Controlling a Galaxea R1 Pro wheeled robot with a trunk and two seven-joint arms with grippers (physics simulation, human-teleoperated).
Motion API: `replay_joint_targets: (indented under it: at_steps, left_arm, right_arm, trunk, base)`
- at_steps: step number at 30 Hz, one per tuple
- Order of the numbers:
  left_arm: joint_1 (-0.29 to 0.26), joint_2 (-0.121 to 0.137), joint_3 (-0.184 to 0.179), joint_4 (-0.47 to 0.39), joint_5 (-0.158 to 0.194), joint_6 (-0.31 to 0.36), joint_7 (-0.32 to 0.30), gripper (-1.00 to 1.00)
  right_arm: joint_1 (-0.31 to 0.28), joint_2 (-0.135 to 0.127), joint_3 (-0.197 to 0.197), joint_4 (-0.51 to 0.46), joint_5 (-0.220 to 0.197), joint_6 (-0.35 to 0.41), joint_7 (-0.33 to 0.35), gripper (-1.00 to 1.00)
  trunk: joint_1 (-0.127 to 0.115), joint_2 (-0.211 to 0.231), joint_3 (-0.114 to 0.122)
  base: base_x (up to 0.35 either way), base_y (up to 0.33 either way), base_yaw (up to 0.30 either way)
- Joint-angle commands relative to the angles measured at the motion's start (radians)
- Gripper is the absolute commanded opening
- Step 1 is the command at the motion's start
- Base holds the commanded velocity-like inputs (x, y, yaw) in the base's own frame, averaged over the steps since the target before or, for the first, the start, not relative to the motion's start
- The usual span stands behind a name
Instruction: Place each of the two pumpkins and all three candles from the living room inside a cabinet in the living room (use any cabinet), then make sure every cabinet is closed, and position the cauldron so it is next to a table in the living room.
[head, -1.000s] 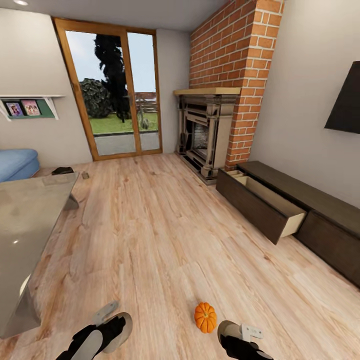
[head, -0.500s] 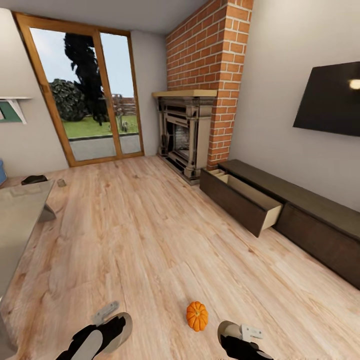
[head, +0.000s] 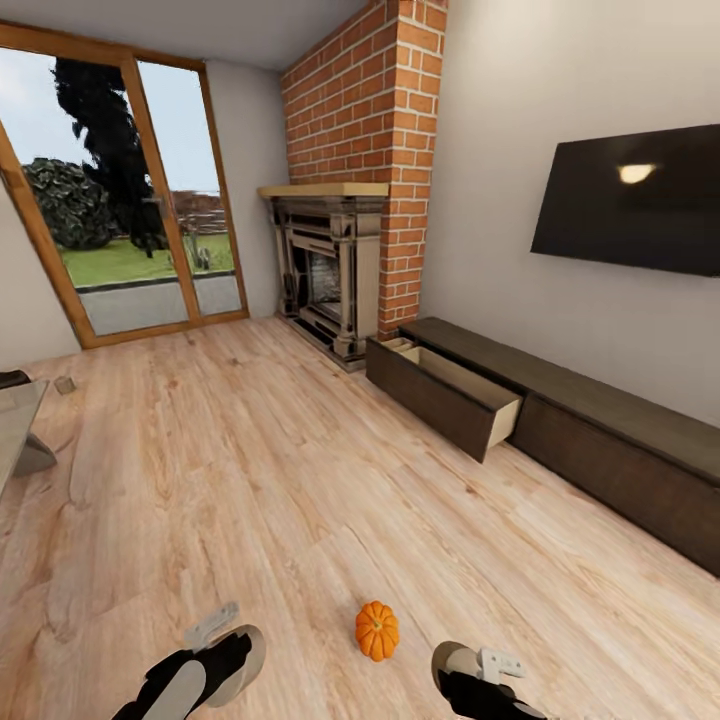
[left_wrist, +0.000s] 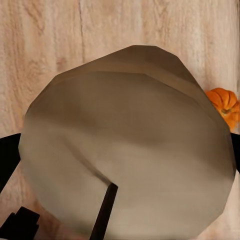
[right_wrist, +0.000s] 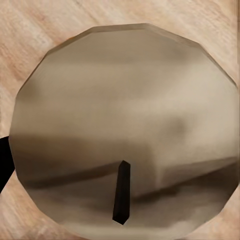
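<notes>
Small orange ribbed pumpkin (head: 377, 630) on bare plank floor (head: 300, 480) well short of our long dark-brown cabinet (head: 560, 420), its far drawer (head: 445, 395) open, wide clear floor between, our view swung right since earlier, both grippers' grip we cannot tell.

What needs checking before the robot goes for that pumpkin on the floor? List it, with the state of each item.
1. Pumpkin lying free on the floor between the arms: ok.
2. Cabinet has a drawer open to receive it: ok.
3. Floor path from pumpkin to drawer unobstructed: ok.
4. Left gripper open: cannot tell.
5. Right gripper open: cannot tell.
6. All cabinets closed: not ok, one drawer stands open.
</notes>
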Motion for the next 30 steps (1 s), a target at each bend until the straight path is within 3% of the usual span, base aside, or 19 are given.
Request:
replay_joint_targets:
  at_steps: [1, 8, 24, 30]
  left_arm:
    - [-0.001, 0.001, -0.002, -0.002, 0.003, 0.003, 0.006, -1.00]
    - [-0.001, 0.001, -0.002, -0.002, 0.003, 0.002, 0.006, -1.00]
    - [-0.001, 0.001, -0.002, -0.002, 0.004, 0.002, 0.006, -1.00]
    - [-0.001, 0.001, -0.002, -0.002, 0.004, 0.001, 0.006, -1.00]
  right_arm:
    - [-0.001, -0.001, 0.008, -0.002, -0.009, 0.003, -0.006, -1.00]
    - [-0.001, -0.002, 0.007, -0.003, -0.009, 0.002, 0.003, -1.00]
    - [-0.001, -0.002, 0.007, -0.003, -0.009, -0.008, 0.004, -1.00]
    - [-0.001, -0.002, 0.006, -0.002, -0.011, -0.002, 0.004, -1.00]
  trunk:
    - [0.000, -0.001, -0.001]
    - [0.000, -0.001, 0.001]
    - [0.000, -0.001, 0.001]
    - [0.000, -0.001, 0.001]
  base:
    - [0.000, 0.019, -0.276]
    - [0.083, 0.120, -0.250]
    - [0.054, 0.056, -0.011]
    - [0.118, 0.209, -0.176]
